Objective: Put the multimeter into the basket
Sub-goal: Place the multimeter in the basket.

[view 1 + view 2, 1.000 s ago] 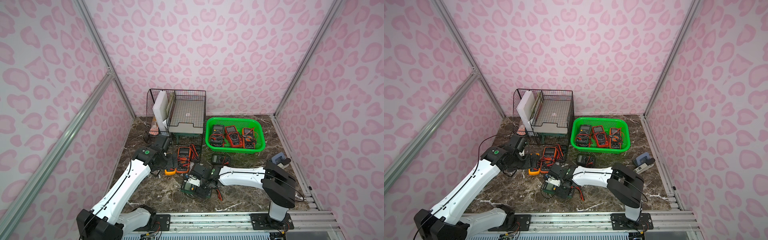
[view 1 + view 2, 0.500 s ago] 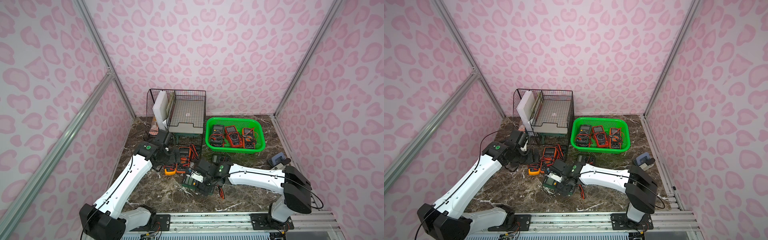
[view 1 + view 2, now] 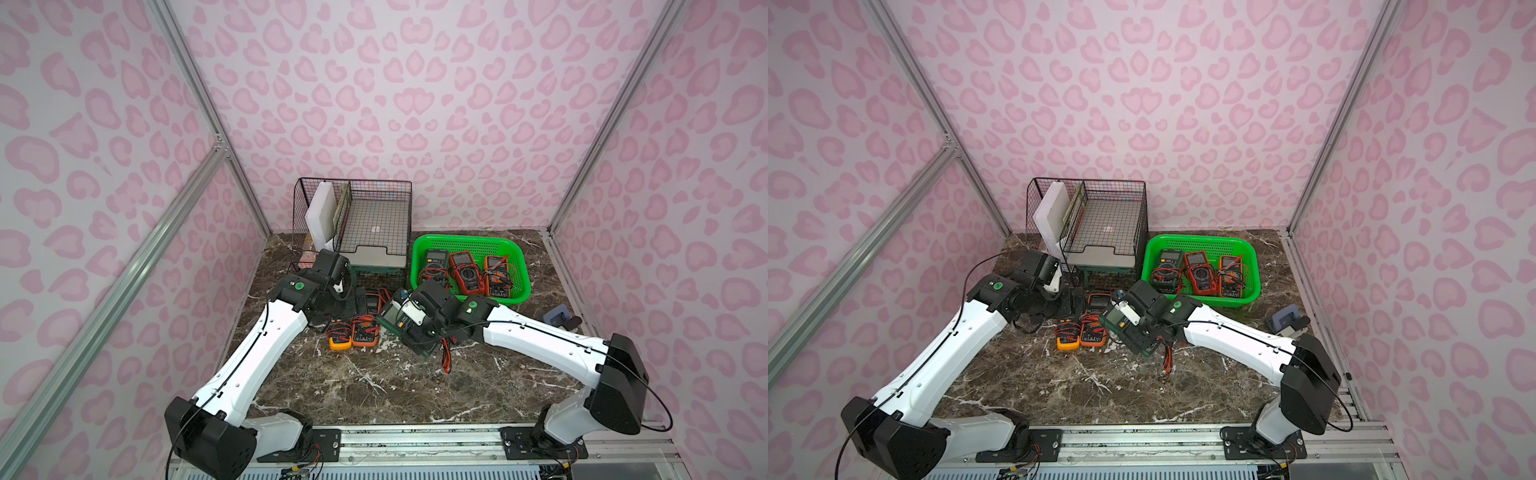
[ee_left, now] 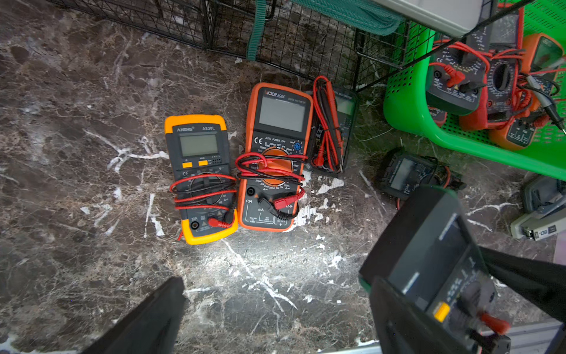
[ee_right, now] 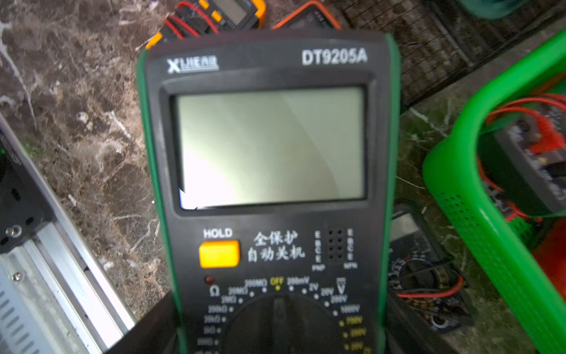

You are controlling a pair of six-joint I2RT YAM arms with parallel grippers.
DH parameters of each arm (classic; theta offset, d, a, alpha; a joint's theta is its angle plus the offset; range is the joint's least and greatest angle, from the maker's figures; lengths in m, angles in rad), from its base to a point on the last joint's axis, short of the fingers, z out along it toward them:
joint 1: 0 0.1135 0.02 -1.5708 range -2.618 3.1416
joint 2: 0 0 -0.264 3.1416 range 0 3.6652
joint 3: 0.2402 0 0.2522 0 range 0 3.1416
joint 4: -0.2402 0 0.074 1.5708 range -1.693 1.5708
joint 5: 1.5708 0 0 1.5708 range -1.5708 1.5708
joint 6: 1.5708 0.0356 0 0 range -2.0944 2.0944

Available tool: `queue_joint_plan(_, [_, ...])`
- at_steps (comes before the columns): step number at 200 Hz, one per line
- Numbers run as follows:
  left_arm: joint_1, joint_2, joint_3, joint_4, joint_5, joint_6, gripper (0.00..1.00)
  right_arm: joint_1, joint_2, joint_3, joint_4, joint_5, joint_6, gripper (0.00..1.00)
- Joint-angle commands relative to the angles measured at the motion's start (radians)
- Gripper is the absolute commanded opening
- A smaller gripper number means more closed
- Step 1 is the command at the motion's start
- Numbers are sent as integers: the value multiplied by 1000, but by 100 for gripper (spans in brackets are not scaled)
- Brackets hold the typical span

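1. My right claw (image 3: 417, 322) clamps the green-edged DT9205A multimeter (image 5: 269, 147) across its lower half.
2. That multimeter hangs tilted above the marble table (image 3: 353, 386), just outside the near corner of the green basket (image 3: 465, 238), with its red leads (image 3: 446, 357) dangling.
3. My left claw (image 4: 330, 269) gapes wide and empty above the yellow ANENG A830L (image 4: 200, 177) and the orange VICTOR 890F (image 4: 274, 153).

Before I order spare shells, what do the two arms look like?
Both the left arm and right arm have glossy white link shells, black joint housings, a thin black cable outside, and a green dot on one joint. The fingers are black.
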Motion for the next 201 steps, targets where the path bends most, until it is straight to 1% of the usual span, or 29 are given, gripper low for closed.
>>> queue_joint_plan(1, [2,14,17,30,55,13,98,-37,-3,31,10,12,52,47])
queue_joint_plan(25, [2,27,28,54,97,12,98,-102,0,53,8,-5,89,47])
queue_joint_plan(62, [1,33,24,143,199,11,98,-214,2,69,25,-44,163,48])
queue_joint_plan(85, [1,48,27,183,241,-6,99,-283,0,69,56,-71,217,48])
queue_joint_plan(91, [2,52,28,191,254,-11,98,-299,0,101,64,-72,232,48])
queue_joint_plan(125, [-1,83,45,225,299,-33,98,-389,19,121,96,-55,338,48])
queue_joint_plan(152, [-5,111,77,222,311,-25,98,-458,62,168,91,-34,408,49])
queue_joint_plan(201, [-15,135,86,219,323,-22,99,-525,163,252,104,28,487,49])
